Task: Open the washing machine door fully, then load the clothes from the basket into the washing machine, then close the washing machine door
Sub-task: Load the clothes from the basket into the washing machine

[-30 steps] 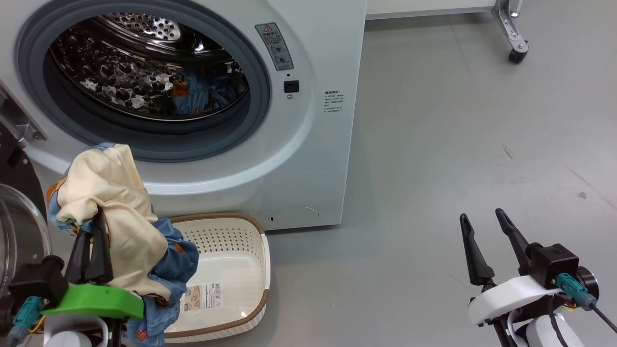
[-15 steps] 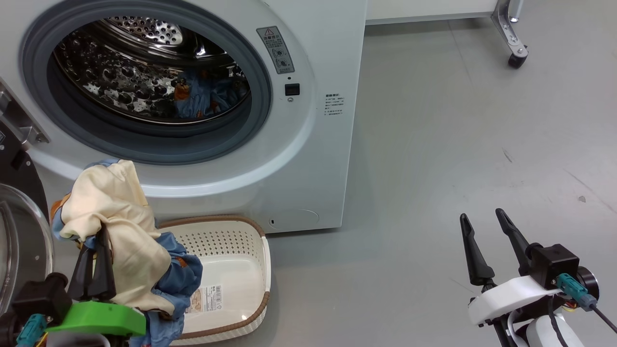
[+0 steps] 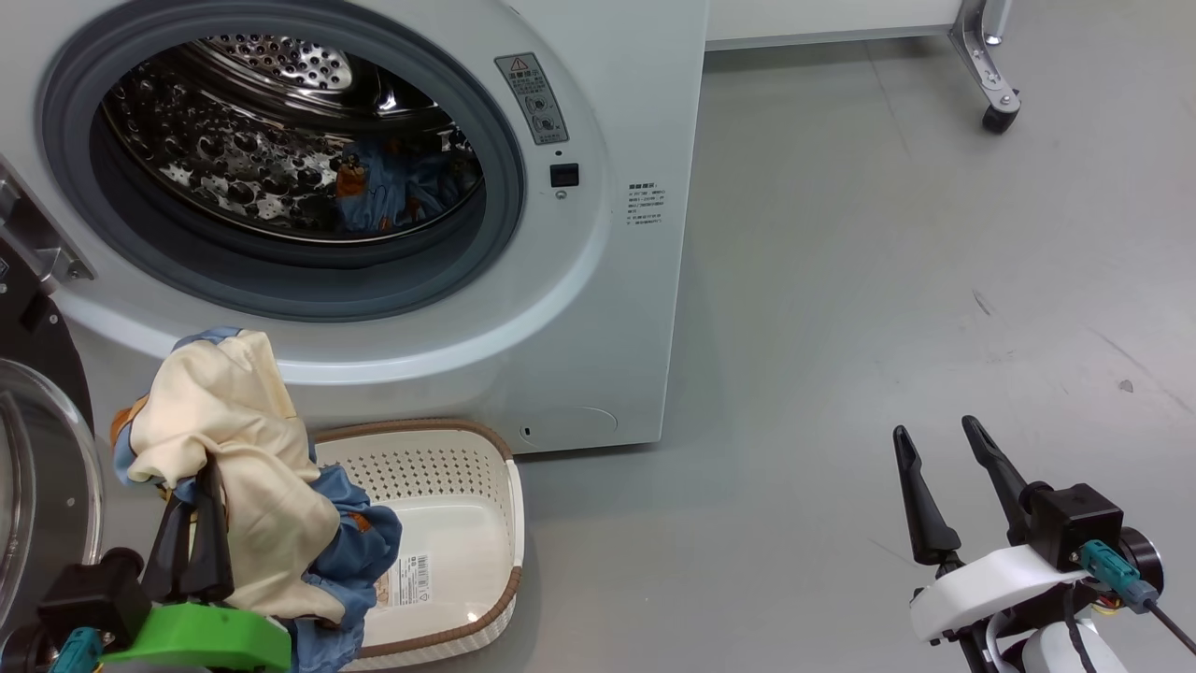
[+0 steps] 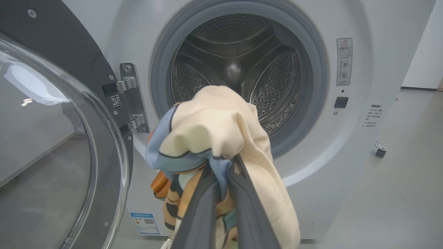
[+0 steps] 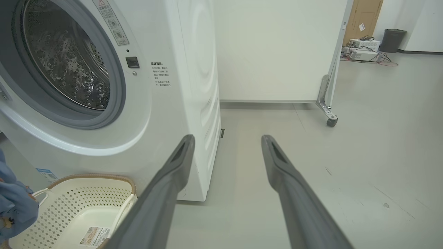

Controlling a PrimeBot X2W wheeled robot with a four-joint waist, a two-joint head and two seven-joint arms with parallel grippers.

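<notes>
My left gripper is shut on the clothes, a bundle of cream and light blue fabric hanging above the left end of the basket. In the left wrist view the fingers pinch that bundle in front of the drum. The washing machine stands with its door swung open at the left. A blue garment lies inside the drum. The basket's visible bottom is bare apart from a sticker. My right gripper stands open over the floor at the lower right, nothing between its fingers.
The door's glass bowl and metal hinge sit close to the left of the held bundle. A white panel on castors stands behind the machine at the right. Grey floor stretches to the machine's right.
The left gripper and its bundle have sunk lower and slightly right in the head view. The head camera shifted a little. The right gripper sits slightly lower in view, still open.
</notes>
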